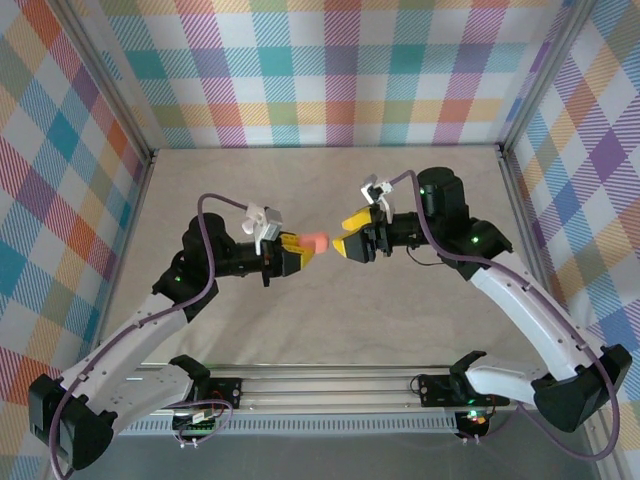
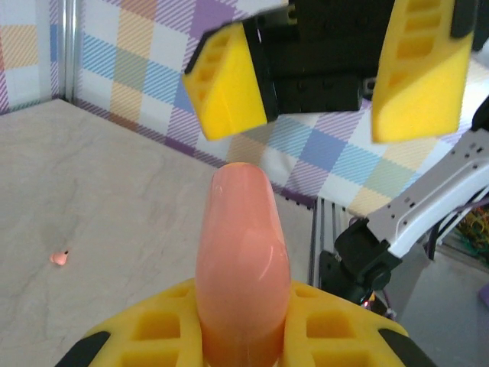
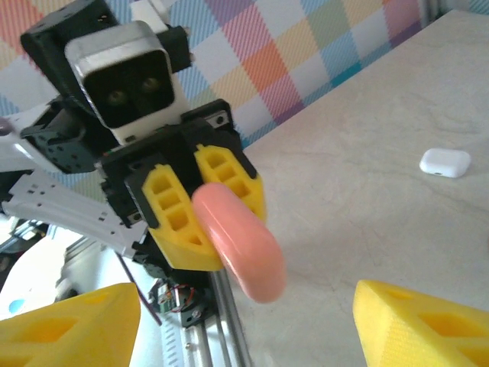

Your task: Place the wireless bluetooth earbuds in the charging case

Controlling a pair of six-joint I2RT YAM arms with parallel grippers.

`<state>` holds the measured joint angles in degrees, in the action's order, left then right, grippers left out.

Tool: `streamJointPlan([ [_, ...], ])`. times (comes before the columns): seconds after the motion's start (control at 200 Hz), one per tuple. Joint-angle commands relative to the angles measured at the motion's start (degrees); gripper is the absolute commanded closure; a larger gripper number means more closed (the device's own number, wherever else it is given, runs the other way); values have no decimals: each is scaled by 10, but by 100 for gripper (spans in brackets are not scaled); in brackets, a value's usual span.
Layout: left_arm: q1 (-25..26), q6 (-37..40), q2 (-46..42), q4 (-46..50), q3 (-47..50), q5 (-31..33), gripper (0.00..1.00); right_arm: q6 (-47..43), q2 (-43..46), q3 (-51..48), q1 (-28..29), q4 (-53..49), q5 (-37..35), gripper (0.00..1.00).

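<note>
Salmon case (image 1: 316,242), shut, is clamped in left gripper (image 1: 303,250); right gripper (image 1: 340,234) gapes empty; white case (image 3: 444,162) lies closed.

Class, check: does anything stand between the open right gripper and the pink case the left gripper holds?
Nothing visible does. The right gripper faces the pink case across open air, jaws apart; the left gripper grips only the case's other end.
</note>
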<state>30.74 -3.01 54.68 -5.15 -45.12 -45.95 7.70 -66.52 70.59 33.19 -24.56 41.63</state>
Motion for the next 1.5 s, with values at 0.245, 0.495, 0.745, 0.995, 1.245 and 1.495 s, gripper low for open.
streamJointPlan([
  [0.245, 5, 37, -4, -17, 8, -37, 100, -44, -60, 20, 20, -28, 73, 27],
  [0.495, 5, 43, 0, -12, 7, -60, 100, -17, -89, 33, 17, -22, -2, 30],
  [0.745, 5, 55, -5, -3, 15, -57, 100, 88, -140, 31, -40, 11, 51, 33],
  [0.995, 5, 67, -9, 1, 32, -28, 100, 116, -158, 29, -51, 27, 43, 33],
  [1.245, 4, 81, -3, 28, 40, 28, 100, 123, -147, 24, -86, 2, 0, 34],
  [1.495, -6, 85, 9, 16, 56, 51, 100, 97, -189, 51, -121, -90, -152, 40],
])
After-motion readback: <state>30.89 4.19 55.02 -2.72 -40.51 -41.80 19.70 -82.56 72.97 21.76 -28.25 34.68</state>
